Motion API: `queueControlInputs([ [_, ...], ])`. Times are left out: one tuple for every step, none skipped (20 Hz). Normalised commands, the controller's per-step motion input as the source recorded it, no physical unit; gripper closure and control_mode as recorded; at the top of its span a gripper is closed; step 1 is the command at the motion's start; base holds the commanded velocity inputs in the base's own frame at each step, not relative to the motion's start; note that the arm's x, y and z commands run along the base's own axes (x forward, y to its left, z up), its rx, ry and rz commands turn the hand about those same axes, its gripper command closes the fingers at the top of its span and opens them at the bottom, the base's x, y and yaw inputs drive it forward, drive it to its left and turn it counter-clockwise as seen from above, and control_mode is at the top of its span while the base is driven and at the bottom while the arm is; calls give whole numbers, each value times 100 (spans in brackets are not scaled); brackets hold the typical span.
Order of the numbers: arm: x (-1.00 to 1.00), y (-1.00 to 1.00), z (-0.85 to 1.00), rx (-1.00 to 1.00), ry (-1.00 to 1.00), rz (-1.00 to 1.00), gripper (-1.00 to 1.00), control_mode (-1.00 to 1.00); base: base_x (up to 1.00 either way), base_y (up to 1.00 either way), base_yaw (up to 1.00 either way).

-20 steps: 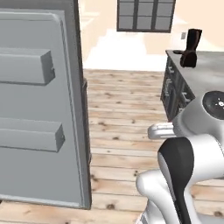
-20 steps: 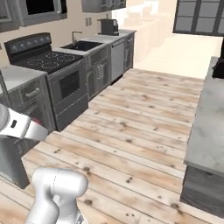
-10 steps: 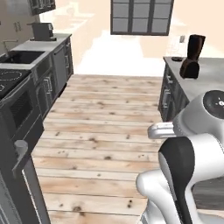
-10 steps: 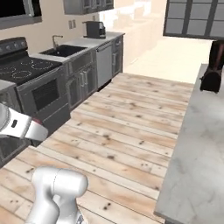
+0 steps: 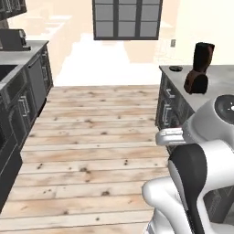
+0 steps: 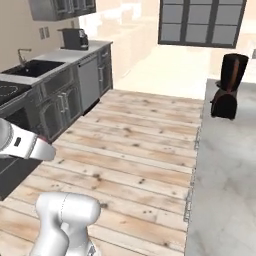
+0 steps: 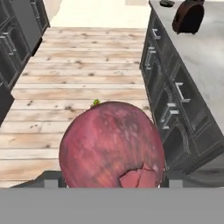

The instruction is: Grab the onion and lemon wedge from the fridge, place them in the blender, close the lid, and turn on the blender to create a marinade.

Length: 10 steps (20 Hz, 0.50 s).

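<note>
My gripper is grasping the onion — the round reddish-maroon ball sits right at the hand, so close in the hand view that it covers the finger tips, and the jaws stand wide around it. A tiny yellow-green speck peeks over the onion's top edge; it may be the lemon wedge, but I cannot tell from so little. From the onion outward, the coming move turns on one relation: the blender lies ahead of my hand and off to the right, well apart, across a stretch of wooden floor. It stands upright on the grey counter on the right side of the room, its tall black jug above the rounded reddish-brown base, toward the far end of that counter. So I judge the onion has to travel forward, rightward and up over the jug's open top before I let go. The lid appears to be the small dark disc lying flat on the counter just to the far left of the blender, near but not on the jug. Whether anything is already in the jug I cannot tell — its mouth faces away from every camera. On the far left are the sink and a coffee machine, out of my way.
</note>
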Motion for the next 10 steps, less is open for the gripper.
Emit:
queueControlInputs([
  [0,0,0,0,0,0,100,100,100,45,-42],
  [0,0,0,0,0,0,100,100,100,49,-43],
  [0,0,0,0,0,0,100,100,100,63,-45],
  [0,0,0,0,0,0,100,100,100,71,-47],
  [0,0,0,0,0,0,100,100,100,83,-51],
  [0,0,0,0,0,0,100,100,100,88,-52],
  [0,0,0,0,0,0,100,100,100,91,-53],
  [0,0,0,0,0,0,100,100,100,90,-54],
  [0,0,0,0,0,0,100,100,100,89,-54],
  [0,0,0,0,0,0,100,100,96,88,-55],
])
